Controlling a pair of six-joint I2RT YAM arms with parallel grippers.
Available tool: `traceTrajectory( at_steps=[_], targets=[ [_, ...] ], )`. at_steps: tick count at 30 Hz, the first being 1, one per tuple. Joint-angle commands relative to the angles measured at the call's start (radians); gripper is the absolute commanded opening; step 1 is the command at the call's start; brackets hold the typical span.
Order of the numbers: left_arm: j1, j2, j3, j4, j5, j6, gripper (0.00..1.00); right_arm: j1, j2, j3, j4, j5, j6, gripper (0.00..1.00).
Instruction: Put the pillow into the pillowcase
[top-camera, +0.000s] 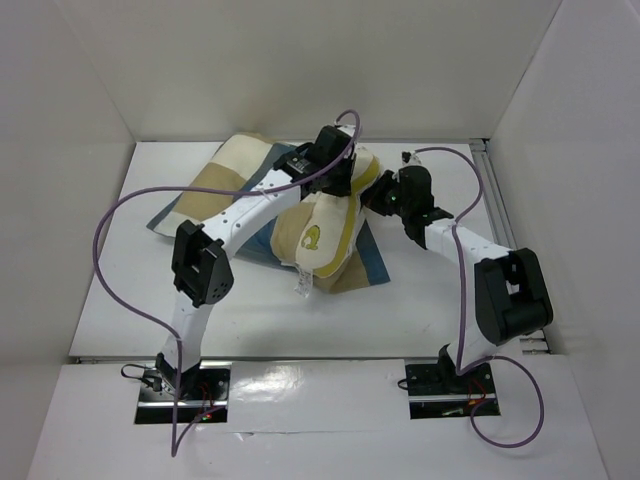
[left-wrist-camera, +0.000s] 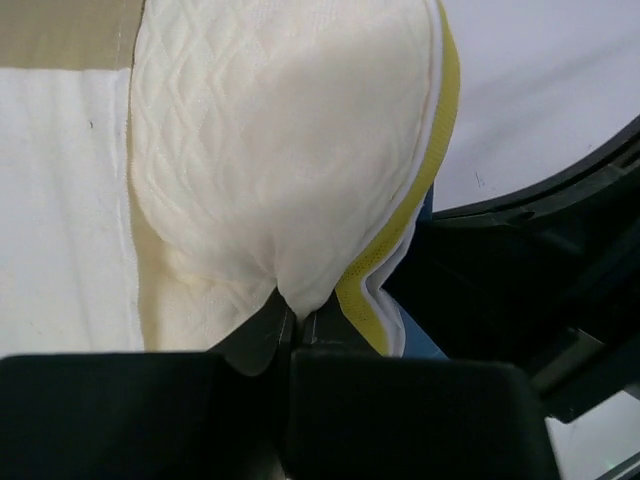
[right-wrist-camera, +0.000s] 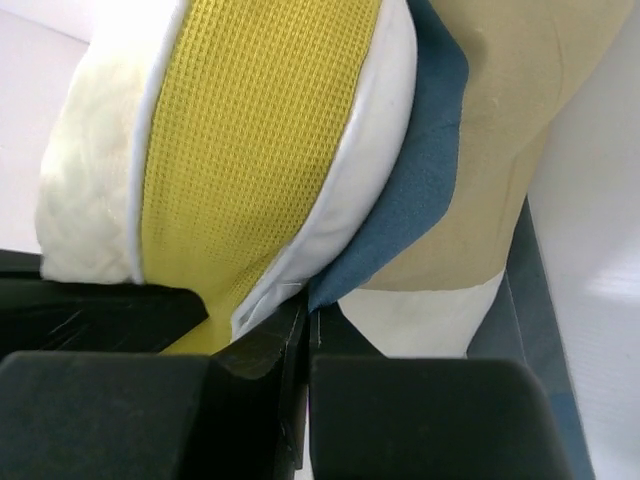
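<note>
On the white tabletop (top-camera: 110, 300), toward the back left, the checked pillowcase (top-camera: 210, 185) is spread out. The pillow (top-camera: 325, 235) is stood bunched on its right part, with the cover's blue hem lying against the pillow's right side. At the pillow's top, the left fingers (left-wrist-camera: 255, 340) are clamped together on a fold of its quilted cream skin. Farther right, the right fingers (right-wrist-camera: 270, 350) are pressed together where the yellow mesh edge meets the blue hem; which of the two is pinched cannot be told. The pillow is judged light, soft and yielding, best taken by a corner or piped edge. The thin, limp cover is best held at its hem.
</note>
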Motion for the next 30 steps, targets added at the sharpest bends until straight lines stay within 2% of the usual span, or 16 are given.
traceTrajectory(
  at_steps=[1, 2, 5, 8, 11, 16, 23, 30],
  targets=[
    [-0.004, 0.021, -0.082, -0.013, 0.016, -0.03, 0.0, -0.007, -0.028, 0.014, 0.101, -0.062, 0.009, 0.0],
    [-0.004, -0.026, -0.196, 0.004, 0.045, -0.03, 0.0, -0.019, -0.028, 0.004, 0.11, -0.062, 0.023, 0.0],
    [-0.004, -0.098, -0.404, 0.025, 0.129, 0.019, 0.0, -0.076, -0.028, -0.005, 0.13, -0.082, 0.047, 0.0],
    [-0.004, -0.155, -0.527, 0.025, 0.239, 0.081, 0.0, -0.138, -0.016, -0.005, 0.167, -0.126, 0.076, 0.0],
    [-0.004, -0.168, -0.662, 0.025, 0.282, 0.106, 0.0, -0.186, 0.004, 0.028, 0.193, -0.154, 0.089, 0.0],
    [-0.013, -0.12, -0.699, 0.002, 0.272, 0.137, 0.0, -0.224, 0.024, 0.114, 0.193, -0.165, 0.11, 0.0],
    [-0.022, -0.037, -0.731, -0.036, 0.237, 0.149, 0.0, -0.252, 0.015, 0.215, 0.184, -0.062, 0.142, 0.0],
    [-0.022, -0.004, -0.781, -0.036, 0.195, 0.149, 0.0, -0.283, -0.109, 0.136, 0.283, 0.09, 0.208, 0.0]
  ],
)
